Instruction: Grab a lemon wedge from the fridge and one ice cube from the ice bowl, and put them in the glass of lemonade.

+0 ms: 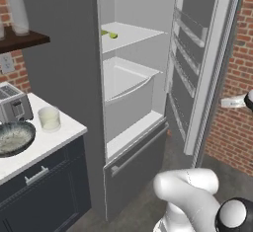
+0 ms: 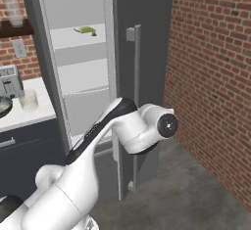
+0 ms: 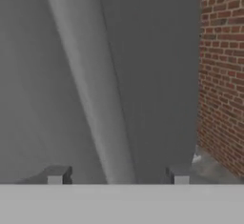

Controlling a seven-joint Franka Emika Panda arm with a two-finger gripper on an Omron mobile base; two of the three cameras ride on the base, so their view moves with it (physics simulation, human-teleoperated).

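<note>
While the fridge (image 1: 148, 78) stands open, the gripper (image 3: 118, 174) straddles its handle (image 3: 90, 89), fingers spread.

Pincer (image 3: 117, 175) open, fingertips (image 3: 57, 174) wide apart, arm bent forward.

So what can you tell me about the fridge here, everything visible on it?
The fridge is a tall matte dark grey cabinet beside the counter. Its upper door is swung wide open, showing white shelves and door racks. A small yellow-green lemon wedge lies on the top shelf. The lower drawer is shut. The gripper is open, its fingertips either side of the door's long grey bar handle.
</note>
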